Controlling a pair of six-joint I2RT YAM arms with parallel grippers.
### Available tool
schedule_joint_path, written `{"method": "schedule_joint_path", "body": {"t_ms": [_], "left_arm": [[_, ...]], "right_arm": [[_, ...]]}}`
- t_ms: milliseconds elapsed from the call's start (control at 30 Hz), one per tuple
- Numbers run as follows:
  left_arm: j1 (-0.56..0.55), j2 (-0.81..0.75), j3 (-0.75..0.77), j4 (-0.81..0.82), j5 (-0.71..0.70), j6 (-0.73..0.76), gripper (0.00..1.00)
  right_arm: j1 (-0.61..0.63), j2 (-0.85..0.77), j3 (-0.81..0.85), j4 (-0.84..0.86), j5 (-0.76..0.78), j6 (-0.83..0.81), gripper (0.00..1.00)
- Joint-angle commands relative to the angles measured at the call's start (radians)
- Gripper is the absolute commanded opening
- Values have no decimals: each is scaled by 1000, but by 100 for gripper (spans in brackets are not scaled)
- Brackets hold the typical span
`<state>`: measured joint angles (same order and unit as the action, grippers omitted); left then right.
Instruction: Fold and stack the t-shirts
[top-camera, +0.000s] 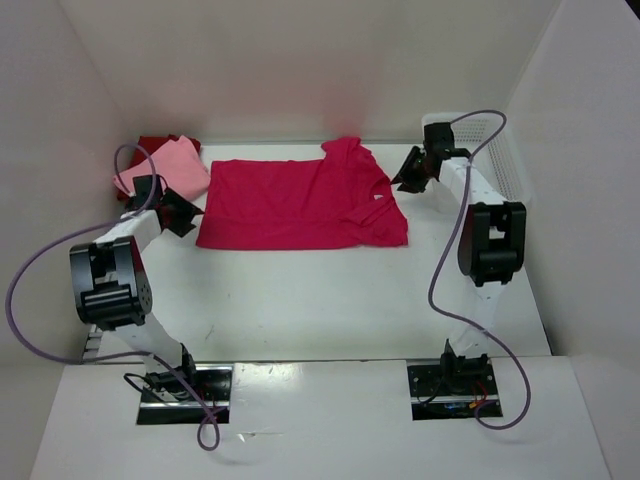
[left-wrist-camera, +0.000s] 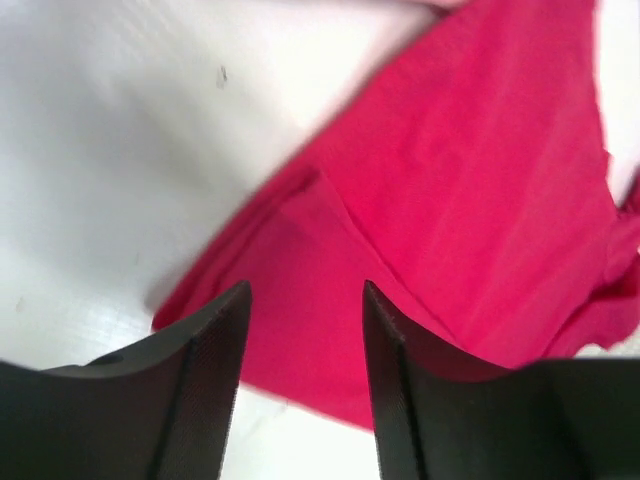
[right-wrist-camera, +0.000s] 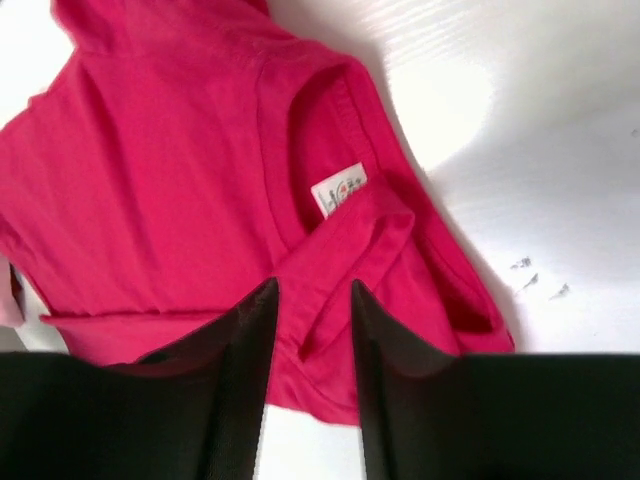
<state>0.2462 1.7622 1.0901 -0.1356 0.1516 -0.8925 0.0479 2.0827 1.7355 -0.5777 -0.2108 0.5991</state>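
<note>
Left fingers (left-wrist-camera: 215, 380): spread apart with nothing pinched between them. Crimson cloth shows through the gap, and its folded corner lies just past the tips.
Right fingers (right-wrist-camera: 240, 380): parted too, gripping nothing. They hang right over the collar, and a fold of the neckline shows in the gap.
T-shirt count: three on the bench (top-camera: 300, 300).
Crimson-pink t-shirt (top-camera: 290, 205): mid-bench, folded flat into a rough rectangle. The hem end lies to the left and the collar end to the right, with one sleeve poking out at the far edge.
Light pink t-shirt (top-camera: 172, 170): far-left corner, folded small, lying partly over the dark one.
Dark red t-shirt (top-camera: 155, 143): underneath, only a strip peeking out behind the pink.
Where the arms stand: two arms, one at each end of the crimson shirt. From the top view the left fingers sit just beside its left edge and the right fingers just beside the collar.
Basket count: one white mesh basket (top-camera: 505, 160), at the far right against the wall, behind the right arm.
Cables: two purple cables (top-camera: 20, 290), one looping off each arm.
Labels: one white neck tag (right-wrist-camera: 340, 188) sewn inside the crimson collar, with some small print on it, too tiny and blurred to read.
Other writing: none readable on the shirts or the basket.
Bench marks: a few small dark specks (right-wrist-camera: 540, 278) on the white surface near the collar.
</note>
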Motion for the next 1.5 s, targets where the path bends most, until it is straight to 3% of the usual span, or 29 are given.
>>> {"method": "schedule_joint_path", "body": {"t_ms": [0, 33, 67, 100, 267, 400, 567, 800, 933, 1133, 1467], "left_arm": [[11, -136, -62, 39, -17, 15, 55], [24, -150, -118, 39, -6, 15, 49], [24, -171, -148, 39, 3, 15, 46], [24, -181, -176, 39, 17, 15, 43], [54, -182, -265, 57, 38, 24, 42], [54, -141, -265, 79, 58, 33, 46], [54, -101, -254, 99, 59, 23, 46], [54, -81, -254, 129, 59, -13, 35], [54, -92, -272, 151, 59, -22, 29], [54, -101, -272, 151, 49, -22, 12], [54, -92, -243, 142, 89, -3, 5]], "right_arm": [[6, -203, -145, 74, 25, -27, 36], [6, -286, -204, 116, 25, -27, 27], [6, -323, -262, 133, 16, -18, 6], [6, -358, -374, 145, 4, -6, 0], [6, -533, -666, 187, 14, 5, 0], [6, -556, -746, 196, 36, 27, 17], [6, -598, -812, 245, -4, 63, 28], [6, -610, -844, 245, 17, 64, 34], [6, -589, -857, 245, 27, 84, 45], [6, -527, -857, 256, 91, 103, 47], [6, -418, -838, 355, 188, 195, 45]]}}
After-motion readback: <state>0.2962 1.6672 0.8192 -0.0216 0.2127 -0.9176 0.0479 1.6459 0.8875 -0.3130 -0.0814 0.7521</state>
